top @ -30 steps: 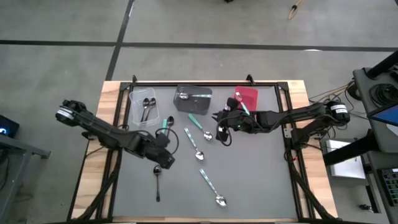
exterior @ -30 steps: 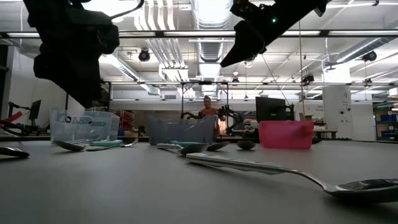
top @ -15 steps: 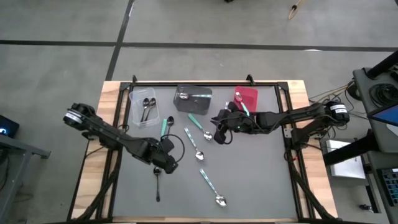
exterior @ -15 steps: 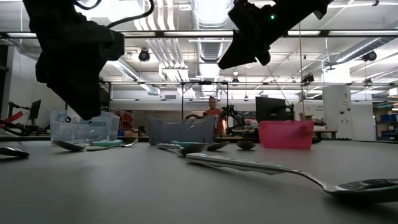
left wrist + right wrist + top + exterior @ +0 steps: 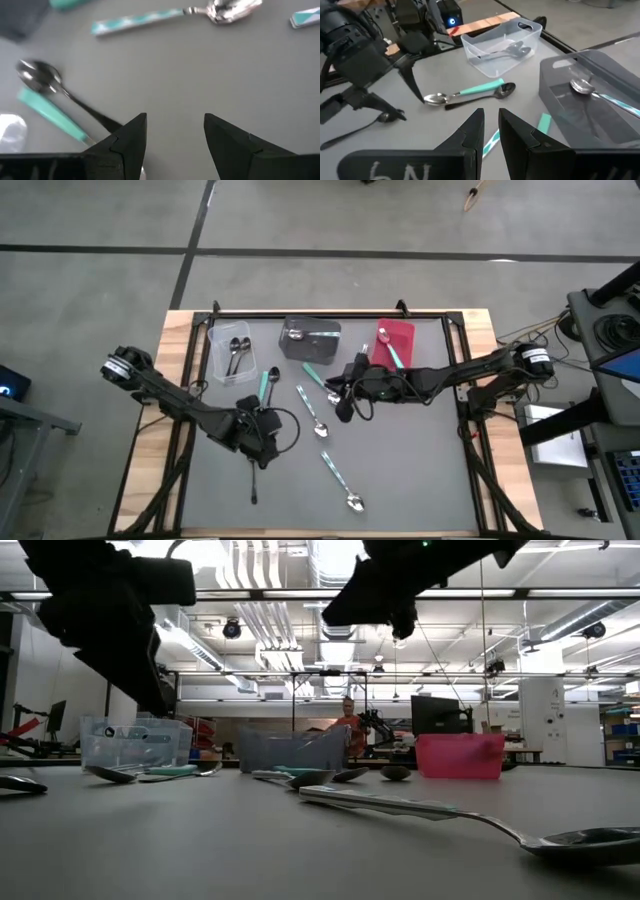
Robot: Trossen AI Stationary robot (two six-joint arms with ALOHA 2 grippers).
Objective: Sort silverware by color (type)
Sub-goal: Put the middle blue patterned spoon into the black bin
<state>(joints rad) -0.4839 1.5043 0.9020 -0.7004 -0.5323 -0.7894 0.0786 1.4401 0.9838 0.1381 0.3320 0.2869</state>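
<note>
Silverware [image 5: 325, 423] lies scattered mid-frame on the tabletop [image 5: 420, 470]; left claw [image 5: 262, 442] hangs released at lower left, right claw [image 5: 343, 402] nearly clenched, grasping nothing, at centre.

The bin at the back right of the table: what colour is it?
The bin is red, pinkish in the low view; the high view shows it best.

black spoon [image 5: 253, 476] bowl hidden under the left arm, teal-handled spoon [image 5: 306, 16] cut off at frame edge
</note>
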